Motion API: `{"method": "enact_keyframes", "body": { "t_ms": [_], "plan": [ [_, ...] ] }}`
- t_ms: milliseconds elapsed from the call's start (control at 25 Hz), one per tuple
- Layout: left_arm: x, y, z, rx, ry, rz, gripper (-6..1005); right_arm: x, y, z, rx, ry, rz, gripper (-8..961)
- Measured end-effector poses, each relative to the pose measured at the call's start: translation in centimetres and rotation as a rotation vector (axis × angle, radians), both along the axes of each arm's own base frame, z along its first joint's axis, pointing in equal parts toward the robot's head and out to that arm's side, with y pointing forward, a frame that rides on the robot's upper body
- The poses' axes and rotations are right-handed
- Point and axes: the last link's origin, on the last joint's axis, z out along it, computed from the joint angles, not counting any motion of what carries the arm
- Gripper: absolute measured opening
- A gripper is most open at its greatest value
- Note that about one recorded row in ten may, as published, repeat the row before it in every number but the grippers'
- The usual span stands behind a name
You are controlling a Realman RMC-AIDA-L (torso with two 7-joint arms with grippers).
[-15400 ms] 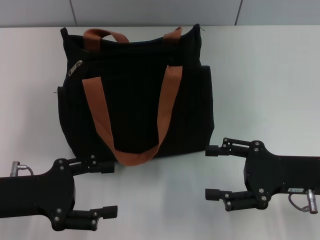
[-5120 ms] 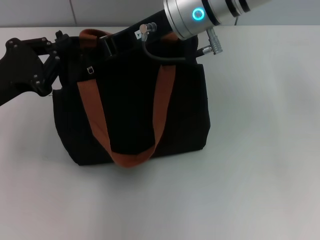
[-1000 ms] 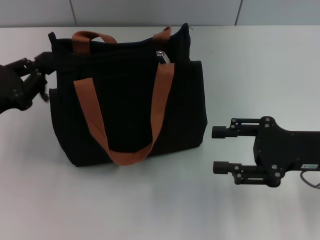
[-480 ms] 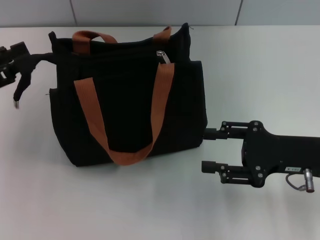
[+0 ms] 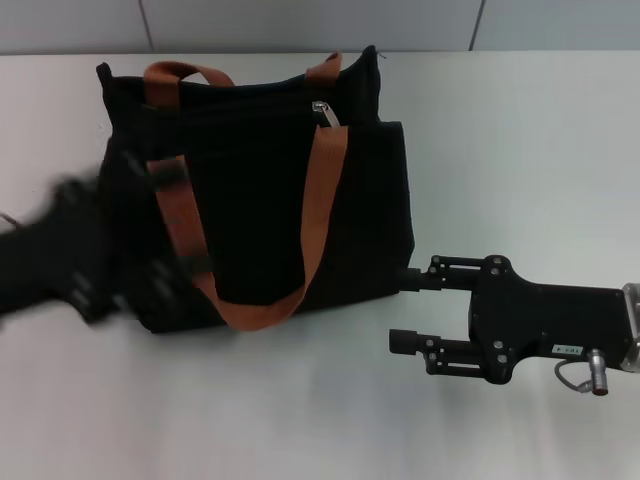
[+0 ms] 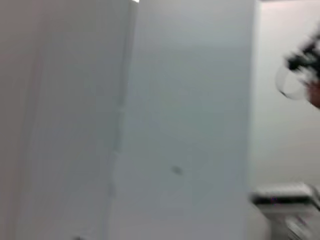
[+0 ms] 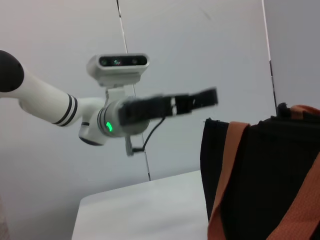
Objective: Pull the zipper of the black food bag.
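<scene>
The black food bag (image 5: 260,200) stands on the white table with its rust-brown handles (image 5: 325,190) draped down the front. The silver zipper (image 5: 322,112) pull sits on the top edge, near the right handle. My left gripper (image 5: 178,220) is smeared by fast motion in front of the bag's lower left, its two fingers apart and holding nothing. My right gripper (image 5: 404,311) is open beside the bag's lower right corner, just off the fabric. The right wrist view shows the bag (image 7: 270,170) and the left arm (image 7: 112,120) beyond it.
White table (image 5: 520,150) stretches to the right of the bag and along the front. A grey panelled wall (image 5: 300,25) runs behind the table. The left wrist view shows mostly a blurred pale wall.
My left arm swung up at the bag's left side. The right gripper slid a little left and nearer. The bag and zipper pull stayed put.
</scene>
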Motion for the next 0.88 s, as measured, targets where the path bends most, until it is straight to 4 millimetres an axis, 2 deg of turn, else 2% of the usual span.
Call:
{"method": "enact_keyframes", "body": {
  "t_ms": [120, 320, 440, 840, 880],
  "plan": [
    [0.2, -1.3, -3.2, -0.056, 0.062, -0.081, 832, 0.1, -0.2, -0.2, -0.003, 0.000, 0.002, 683],
    [-1.4, -2.6, -7.0, -0.100, 0.157, -0.047, 832, 0.2, -0.6, -0.7, 0.006, -0.001, 0.029, 691],
    [-2.4, -2.9, -8.0, -0.131, 0.214, 0.000, 832, 0.3, -1.2, -1.4, -0.003, -0.009, 0.057, 695],
    [-3.0, -3.8, -8.0, -0.148, 0.215, 0.013, 832, 0.1, -1.4, -2.6, -0.047, -0.059, 0.090, 710],
    [-2.9, -3.9, -7.9, -0.154, 0.212, 0.009, 832, 0.2, -1.5, -2.6, -0.046, -0.060, 0.089, 762]
  ]
}}
